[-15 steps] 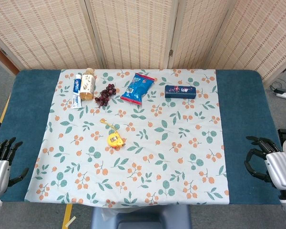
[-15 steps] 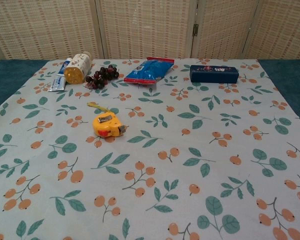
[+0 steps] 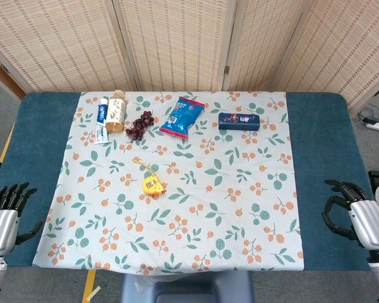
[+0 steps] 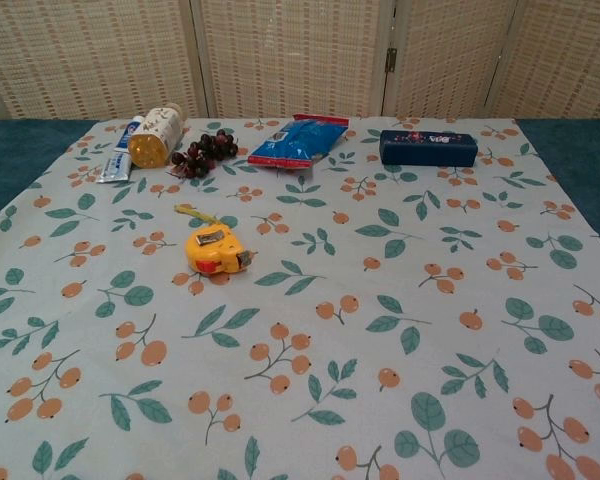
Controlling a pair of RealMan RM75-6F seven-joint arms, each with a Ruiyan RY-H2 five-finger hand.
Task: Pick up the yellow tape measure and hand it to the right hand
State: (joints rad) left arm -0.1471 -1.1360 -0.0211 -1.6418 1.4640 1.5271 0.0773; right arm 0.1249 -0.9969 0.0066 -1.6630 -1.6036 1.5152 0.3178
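The yellow tape measure (image 3: 152, 185) (image 4: 216, 250) lies on the floral cloth left of centre, a short yellow strap trailing from it toward the back. My left hand (image 3: 3, 214) hovers at the table's near left corner, fingers spread, holding nothing, well away from the tape measure. At the near right edge my right hand (image 3: 360, 216) is also empty, its fingers loosely apart. Neither hand appears in the chest view.
Along the back of the cloth (image 3: 240, 208) lie a toothpaste tube (image 3: 101, 120), a tipped bottle (image 3: 115, 112), dark grapes (image 3: 139, 125), a blue snack bag (image 3: 182, 117) and a dark blue box (image 3: 239, 121). Folding screens stand behind the table.
My left hand has dipped slightly lower at the corner and the right hand has stayed where it was. The tape measure has not moved.
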